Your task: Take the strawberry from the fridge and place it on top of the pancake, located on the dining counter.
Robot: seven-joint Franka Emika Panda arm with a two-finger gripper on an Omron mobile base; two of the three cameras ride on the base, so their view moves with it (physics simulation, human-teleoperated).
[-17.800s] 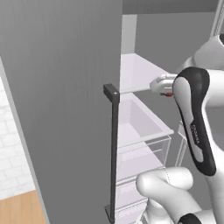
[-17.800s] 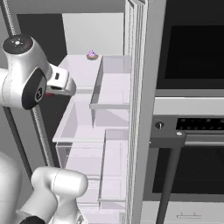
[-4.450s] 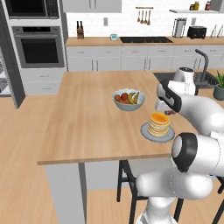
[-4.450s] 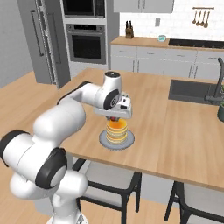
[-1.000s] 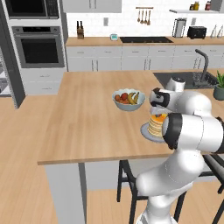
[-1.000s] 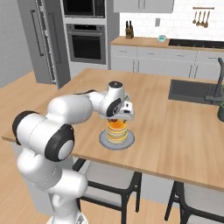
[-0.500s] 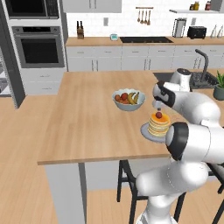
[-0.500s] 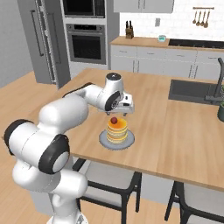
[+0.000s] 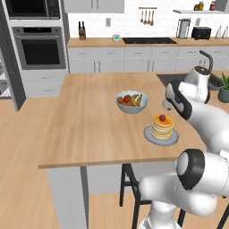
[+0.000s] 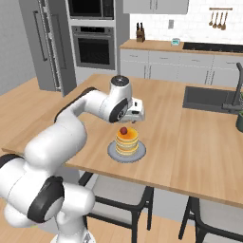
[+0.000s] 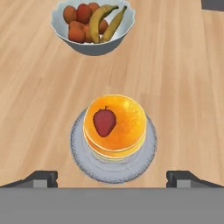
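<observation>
The strawberry (image 11: 104, 122) lies on top of the pancake (image 11: 115, 126), a little off the middle of the stack's top face, toward the left in the hand view. The stack sits on a round grey plate (image 11: 82, 158), and the plate rests on the light wooden tabletop (image 9: 91, 125) of the dining island, near the edge where the robot stands.

The tool (image 11: 112, 178) hangs above the stack with its jaws spread wide and nothing between them; its two dark fingertips (image 11: 42, 177) stand apart on either side of the plate in the hand view. In the right base view the tool (image 10: 136, 112) is above and just behind the berry (image 10: 123, 130), clear of it.

A grey bowl (image 9: 131, 107) of mixed fruit stands on the same tabletop, near the plate but not touching it, farther from the robot. The tall grey fridge (image 10: 46, 45) stands at the far left of the right base view, well apart from the island.
</observation>
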